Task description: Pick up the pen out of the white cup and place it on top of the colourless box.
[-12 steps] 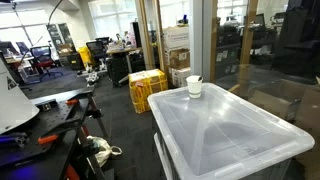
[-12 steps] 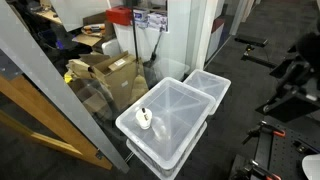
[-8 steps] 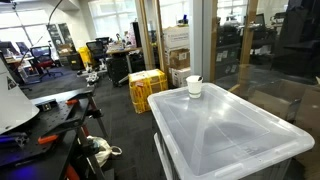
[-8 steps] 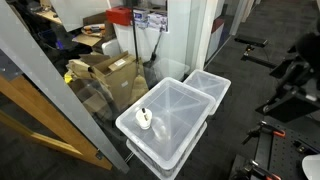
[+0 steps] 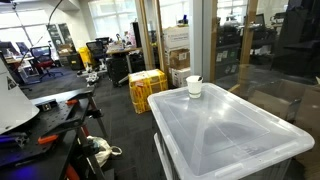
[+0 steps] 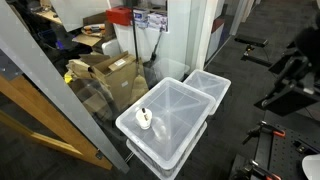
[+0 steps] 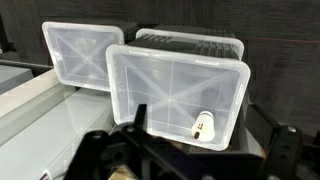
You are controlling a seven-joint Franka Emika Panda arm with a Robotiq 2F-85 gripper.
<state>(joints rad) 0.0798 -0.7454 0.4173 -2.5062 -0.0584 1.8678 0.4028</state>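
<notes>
Though tiny, tapered white cup [image 5: 194,88], thin dark pen [image 6: 142,113] inside.

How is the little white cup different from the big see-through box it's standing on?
The white cup is tiny; the colourless box is huge. The cup is solid white; the box is see-through. The cup is open on top; the box is shut. Both look pale.

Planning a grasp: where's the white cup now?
The white cup stands on the colourless box's lid, near one corner, in both exterior views; lower right in the wrist view.
</notes>
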